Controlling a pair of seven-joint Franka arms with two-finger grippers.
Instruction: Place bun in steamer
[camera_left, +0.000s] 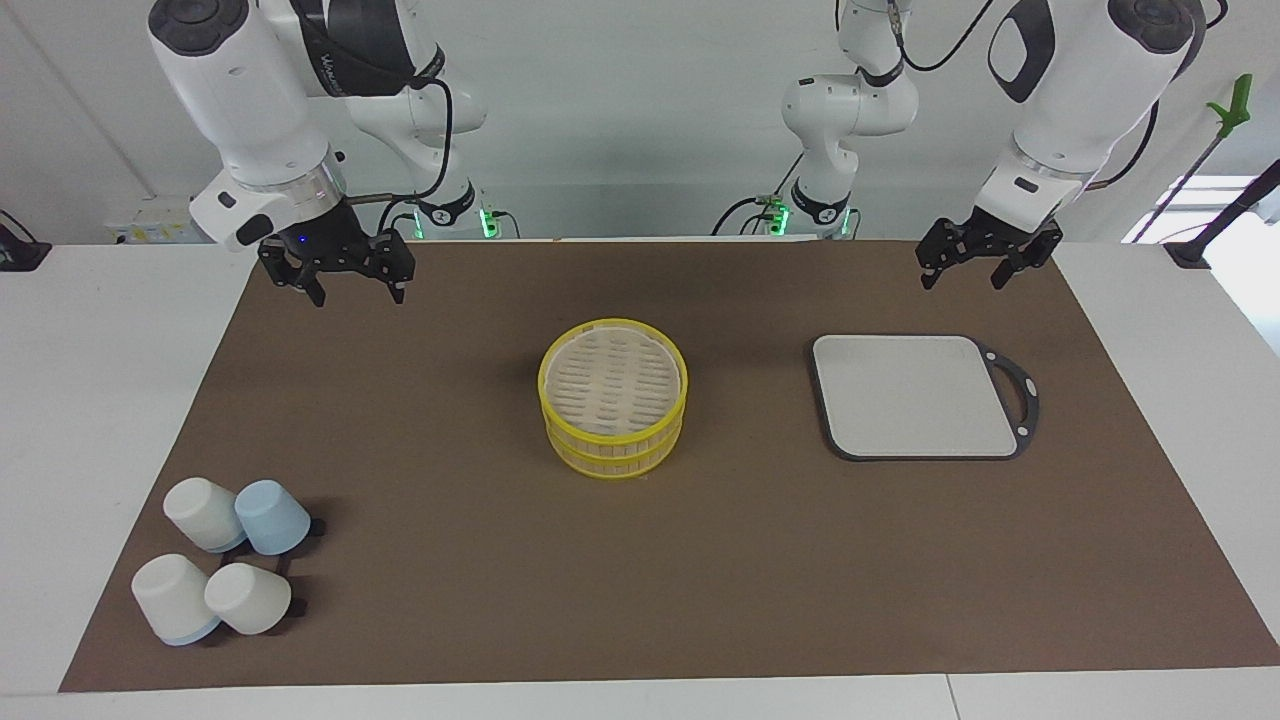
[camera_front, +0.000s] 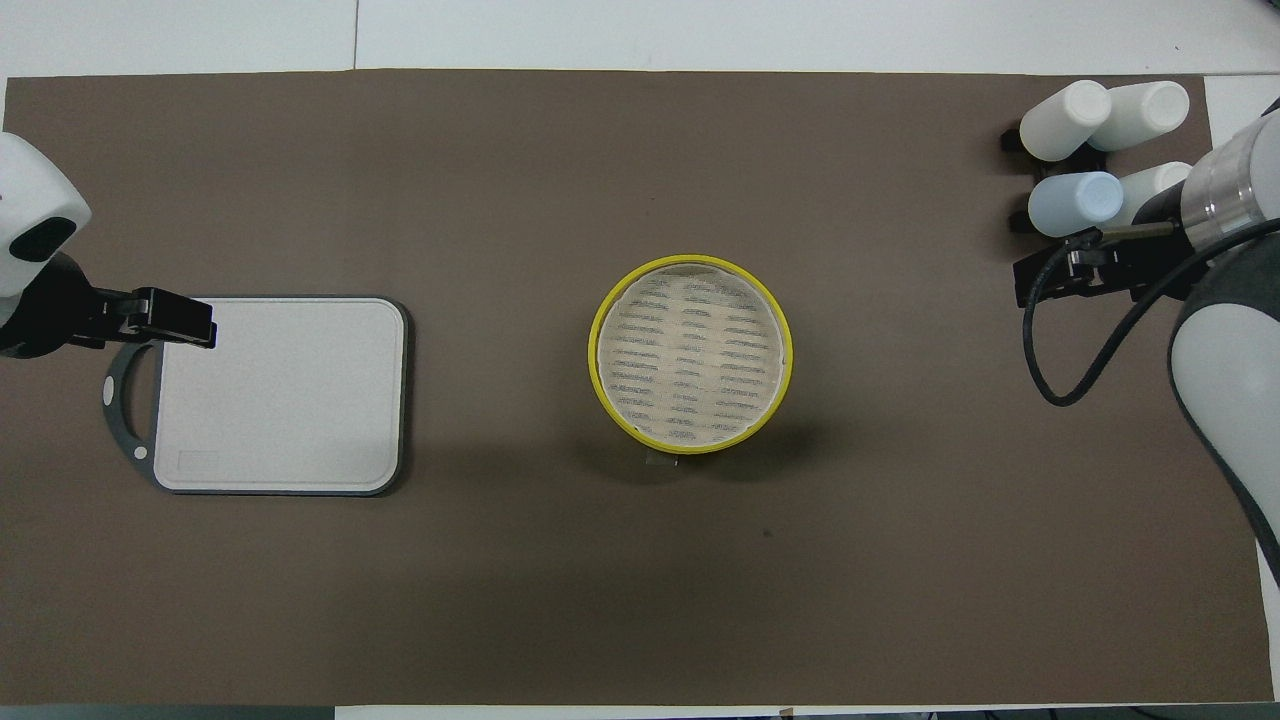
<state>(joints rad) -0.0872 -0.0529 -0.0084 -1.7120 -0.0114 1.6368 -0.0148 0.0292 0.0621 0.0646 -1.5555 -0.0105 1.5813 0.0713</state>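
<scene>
The steamer is a round yellow-rimmed basket stack at the middle of the brown mat; from overhead the steamer shows a pale slotted top. The bun is out of view in both views. My right gripper hangs open and empty over the mat just nearer the robots than the cups, at the right arm's end. My left gripper hangs open and empty above the mat at the left arm's end, over the handle end of the cutting board.
A bare grey-rimmed white cutting board lies toward the left arm's end. Several white and pale blue cups stand upside down on a dark rack at the right arm's end, farthest from the robots.
</scene>
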